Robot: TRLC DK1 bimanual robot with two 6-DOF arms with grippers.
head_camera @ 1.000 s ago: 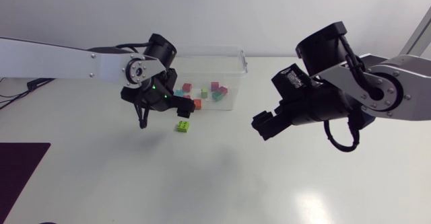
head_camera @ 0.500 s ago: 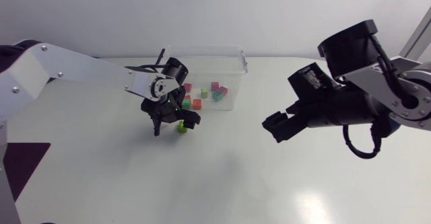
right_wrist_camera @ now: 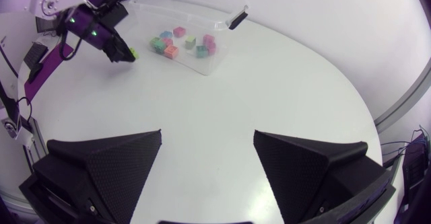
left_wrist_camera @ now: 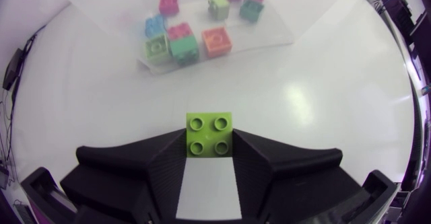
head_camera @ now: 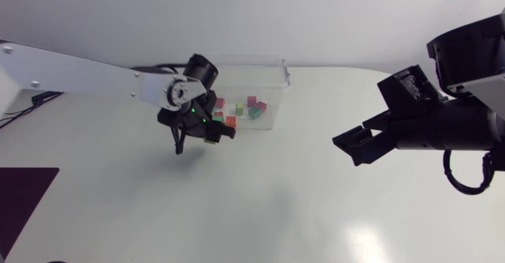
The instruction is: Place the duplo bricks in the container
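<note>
My left gripper is shut on a lime green duplo brick, which sits studs up between the fingertips, just in front of the clear plastic container. In the head view the brick shows under the gripper, close to the container's front wall. Several bricks lie inside the container: pink, orange, teal, blue and pale green ones. My right gripper stands open with nothing in it, far off at the table's right side.
A dark mat lies at the table's front left corner. The container's lid handle sticks out at its far right corner. Bare white table lies between my two arms.
My left gripper came down over the lime green brick and shut on it. My right arm has drawn back to the right.
</note>
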